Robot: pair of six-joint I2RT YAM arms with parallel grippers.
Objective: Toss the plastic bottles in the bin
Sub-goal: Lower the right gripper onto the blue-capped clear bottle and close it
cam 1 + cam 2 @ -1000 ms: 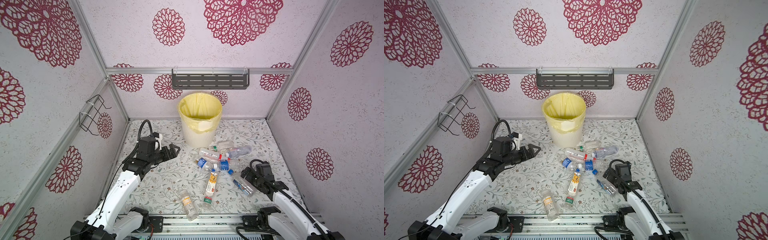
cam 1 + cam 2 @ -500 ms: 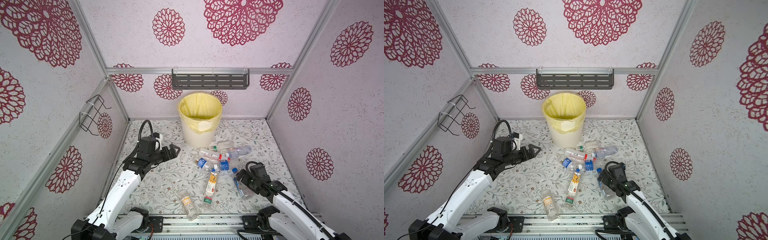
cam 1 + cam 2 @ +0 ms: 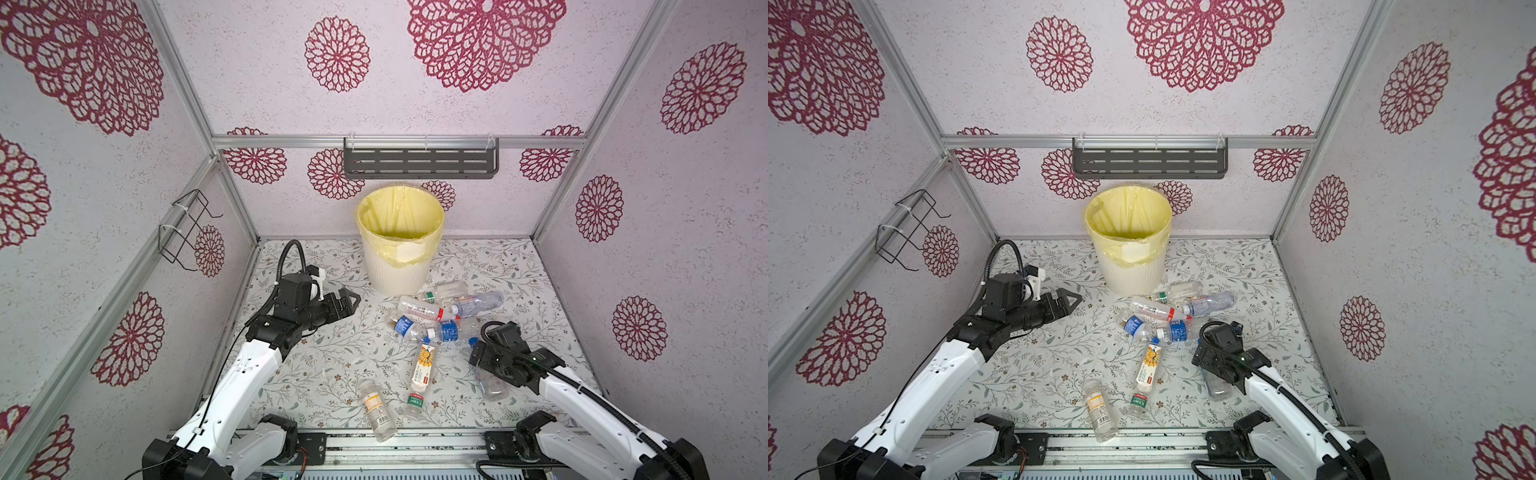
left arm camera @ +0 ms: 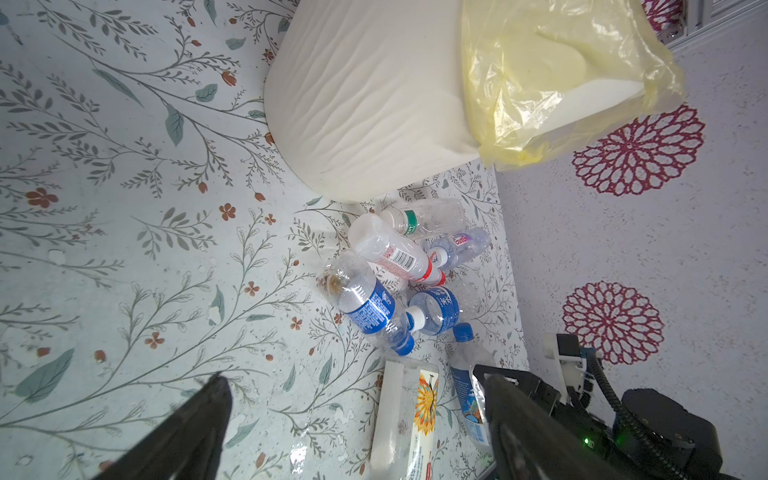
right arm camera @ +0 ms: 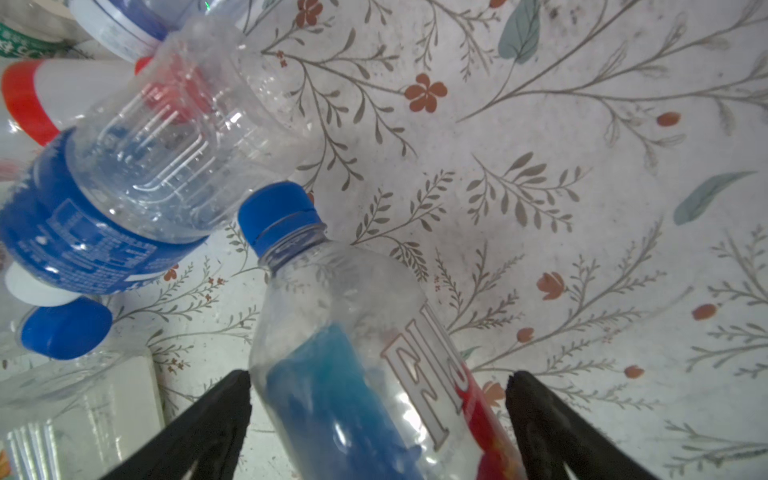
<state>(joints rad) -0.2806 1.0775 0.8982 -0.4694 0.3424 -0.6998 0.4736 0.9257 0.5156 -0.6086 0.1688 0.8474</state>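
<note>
Bright, even light on my screens; shadows faint and soft.
Both top views bend at the edges; my right wrist view blurs the nearest blue-capped bottle (image 5: 353, 332).

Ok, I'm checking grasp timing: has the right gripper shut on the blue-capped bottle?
No, the right gripper has its jaws wide open on either side of the blue-capped bottle.

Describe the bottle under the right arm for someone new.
From the cream bin, come forward and right past the bottle pile to the right gripper. Between its open fingers lies a clear blue-capped bottle; unlike neighbours, its label is blue and red with big outlined letters.
</note>
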